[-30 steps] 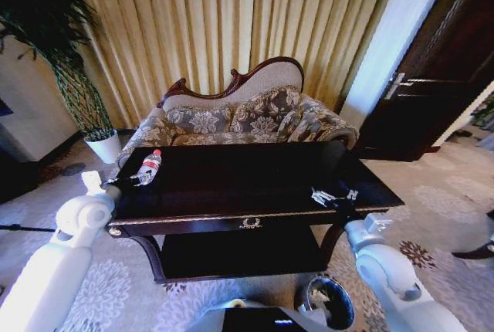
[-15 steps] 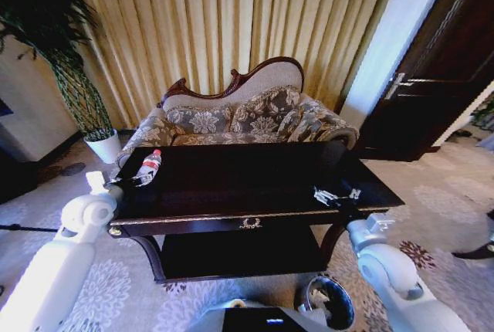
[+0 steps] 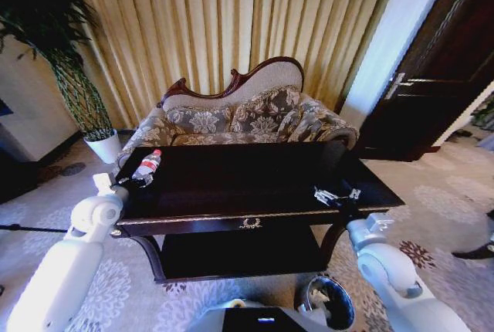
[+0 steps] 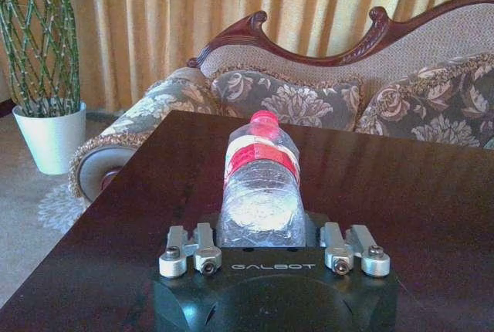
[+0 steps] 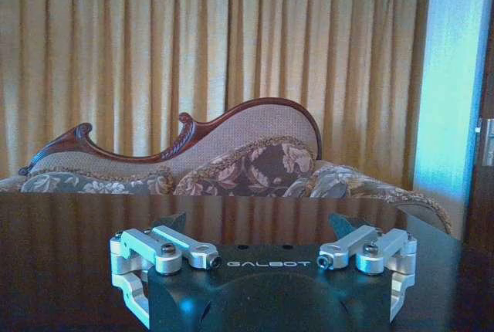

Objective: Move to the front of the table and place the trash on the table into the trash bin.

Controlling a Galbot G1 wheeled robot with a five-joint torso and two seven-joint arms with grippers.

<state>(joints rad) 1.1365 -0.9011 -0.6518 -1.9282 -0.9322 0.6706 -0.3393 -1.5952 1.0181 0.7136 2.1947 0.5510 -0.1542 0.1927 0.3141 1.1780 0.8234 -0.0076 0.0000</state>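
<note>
Between the spread fingers of the left gripper lay the bottle, ungrasped, red cap pointing away, on the table. Across the tabletop the right gripper hovered wide open, holding nothing. Below it stood the trash bin.

The bottle lies on the table at its ten o'clock corner. The sofa stands behind at twelve o'clock. The bin sits on the floor before the table, at five o'clock.
</note>
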